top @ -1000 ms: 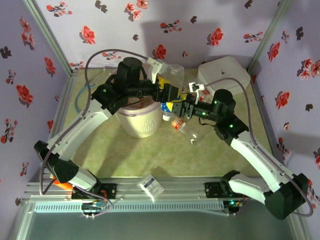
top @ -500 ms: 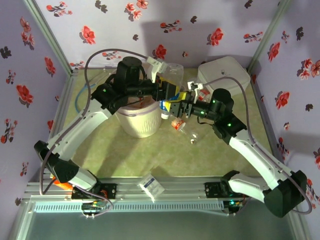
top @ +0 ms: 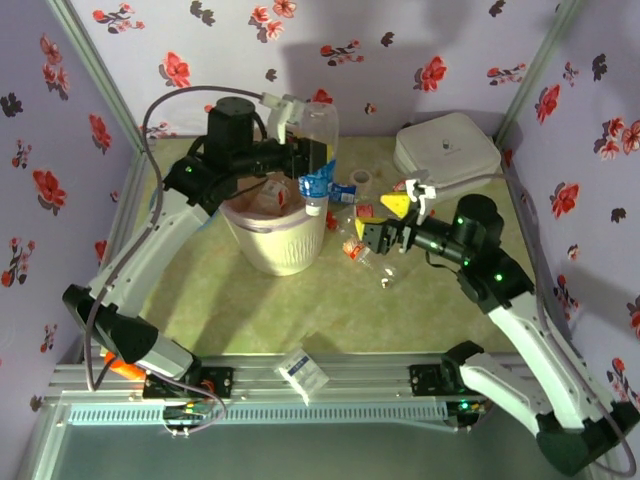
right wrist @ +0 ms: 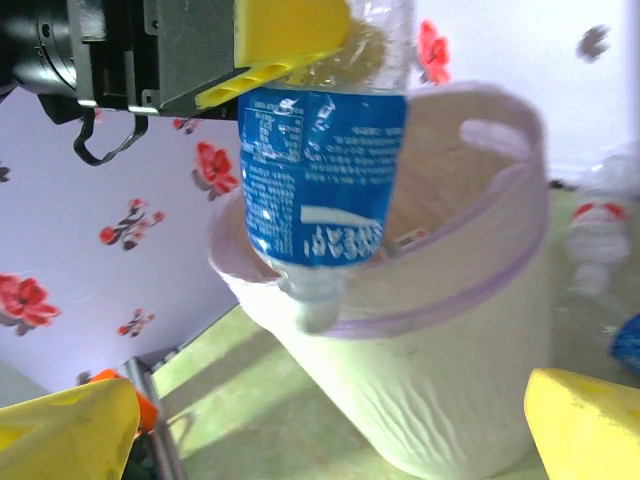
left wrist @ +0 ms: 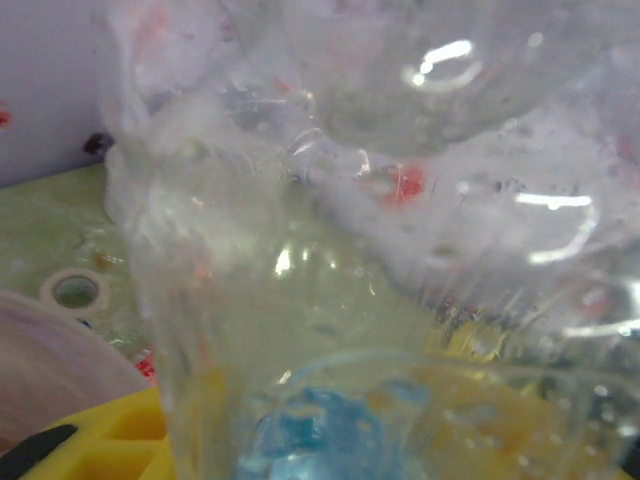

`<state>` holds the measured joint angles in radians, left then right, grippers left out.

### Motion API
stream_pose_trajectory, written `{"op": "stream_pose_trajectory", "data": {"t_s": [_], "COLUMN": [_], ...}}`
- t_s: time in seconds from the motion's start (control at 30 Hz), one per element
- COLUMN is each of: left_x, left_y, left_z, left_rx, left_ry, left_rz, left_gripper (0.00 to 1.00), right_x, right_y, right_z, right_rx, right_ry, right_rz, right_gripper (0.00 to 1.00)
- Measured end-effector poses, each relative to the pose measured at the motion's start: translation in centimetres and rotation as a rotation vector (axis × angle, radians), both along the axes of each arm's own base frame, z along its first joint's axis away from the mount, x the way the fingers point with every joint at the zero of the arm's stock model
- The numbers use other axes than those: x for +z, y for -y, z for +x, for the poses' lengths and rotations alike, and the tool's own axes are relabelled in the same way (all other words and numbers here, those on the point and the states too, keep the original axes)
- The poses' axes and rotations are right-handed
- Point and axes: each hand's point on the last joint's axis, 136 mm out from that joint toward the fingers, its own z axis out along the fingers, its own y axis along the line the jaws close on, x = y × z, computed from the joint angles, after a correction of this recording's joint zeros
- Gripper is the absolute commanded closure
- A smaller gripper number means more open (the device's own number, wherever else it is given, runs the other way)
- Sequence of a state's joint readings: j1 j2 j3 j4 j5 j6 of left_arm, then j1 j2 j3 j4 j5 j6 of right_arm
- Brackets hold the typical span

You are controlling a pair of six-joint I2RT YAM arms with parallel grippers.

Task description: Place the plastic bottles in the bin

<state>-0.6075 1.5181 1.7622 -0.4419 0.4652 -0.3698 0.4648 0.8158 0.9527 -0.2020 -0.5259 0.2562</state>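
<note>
Mottled green tabletop; lilac floral walls; probably tape roll near bin.

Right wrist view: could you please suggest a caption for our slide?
Left gripper holds a blue-labelled bottle cap down over the rim of the bin.

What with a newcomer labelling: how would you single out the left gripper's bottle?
Find the white ribbed bin. Over its right rim the left gripper holds a clear bottle cap down. Unlike bottles lying beside the bin, it is aloft, blue-labelled.
</note>
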Motion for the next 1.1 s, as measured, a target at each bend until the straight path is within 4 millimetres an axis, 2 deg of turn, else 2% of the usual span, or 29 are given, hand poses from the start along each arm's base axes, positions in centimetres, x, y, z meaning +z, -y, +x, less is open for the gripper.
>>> {"op": "stream_pose_trajectory", "data": {"t_s": [0.13, 0.27, 0.37, 0.43, 0.57, 0.8, 0.97, 1.1], "left_x": [3.1, 6.2, 6.9, 6.4, 2.8, -7.8, -14.2, -17.4], "left_y": [-1.5, -4.7, -7.1, -8.0, -8.6, -10.7, -11.9, -11.9], "left_z": [0.2, 0.5, 1.1, 1.9, 4.2, 8.1, 8.2, 7.5], "left_rx": [0.025, 0.087, 0.138, 0.165, 0.222, 0.377, 0.404, 0.396], "left_ry": [0.056, 0.115, 0.128, 0.112, 0.035, -0.162, -0.271, -0.325], "left_rz": [-0.038, -0.073, -0.072, -0.053, 0.035, 0.34, 0.524, 0.595], "left_gripper": [0.56, 0.57, 0.59, 0.62, 0.68, 0.73, 0.74, 0.72], "right_x": [-0.7, -3.1, -4.5, -4.8, -4.9, -5.6, -7.2, -8.9], "right_y": [0.9, 1.0, 0.9, 0.9, 1.2, 2.4, 2.7, 2.8], "right_z": [0.1, 0.8, 1.3, 1.7, 1.9, 2.4, 3.6, 4.7], "right_rx": [-0.042, -0.062, -0.072, -0.082, -0.103, -0.179, -0.224, -0.259], "right_ry": [-0.01, -0.06, -0.096, -0.103, -0.102, -0.12, -0.162, -0.21], "right_rz": [-0.031, -0.065, -0.086, -0.093, -0.098, -0.128, -0.167, -0.202], "right_gripper": [0.01, 0.01, 0.01, 0.01, 0.01, 0.01, 0.01, 0.01]}}
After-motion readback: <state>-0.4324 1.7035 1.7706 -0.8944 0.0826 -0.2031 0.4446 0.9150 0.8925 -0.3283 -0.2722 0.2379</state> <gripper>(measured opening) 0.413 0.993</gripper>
